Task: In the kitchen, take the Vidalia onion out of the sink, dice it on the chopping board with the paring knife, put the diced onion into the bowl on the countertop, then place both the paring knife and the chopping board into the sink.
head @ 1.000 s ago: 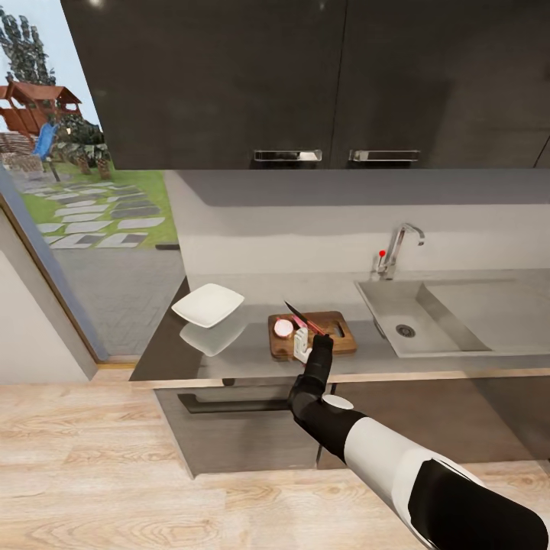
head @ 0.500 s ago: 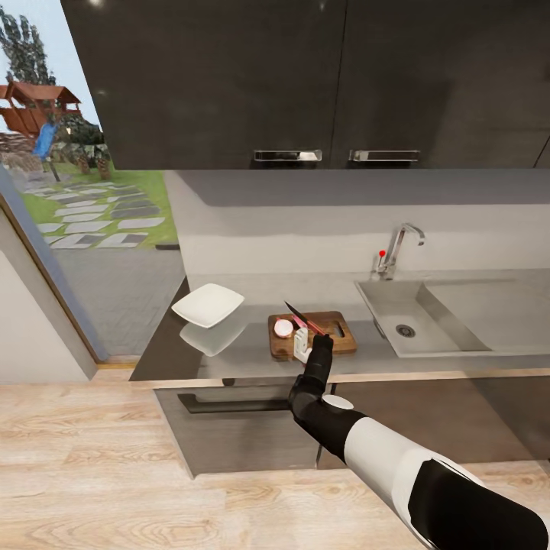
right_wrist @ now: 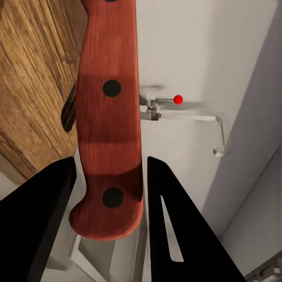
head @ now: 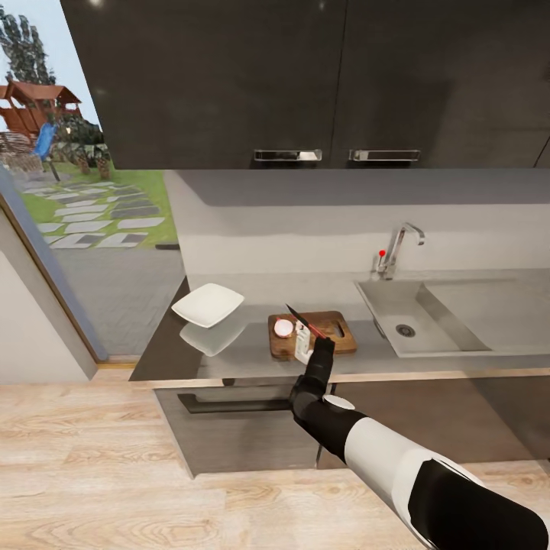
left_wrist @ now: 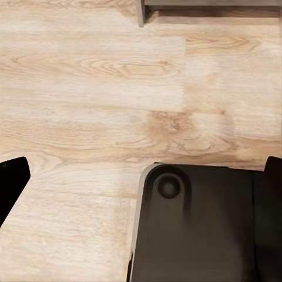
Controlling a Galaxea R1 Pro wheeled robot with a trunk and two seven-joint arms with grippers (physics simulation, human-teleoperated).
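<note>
**One pincer grips the knife over the board**

One arm, the right, reaches from the robot to the counter (head: 229, 359) edge, its right pincer (head: 305, 341) clamped on the red-orange handle of the paring knife (head: 304, 320). The dark blade slants up and away above the chopping board (head: 336, 338). On the board, just beside the blade, sits the Vidalia onion (head: 283, 328), pale with a pinkish cut face. The white bowl (head: 208, 304) lies beyond the board's other side; the sink (head: 428, 321) sits opposite. The left pincer hangs over the wood floor (left_wrist: 88, 88); its spread I cannot tell.
</note>
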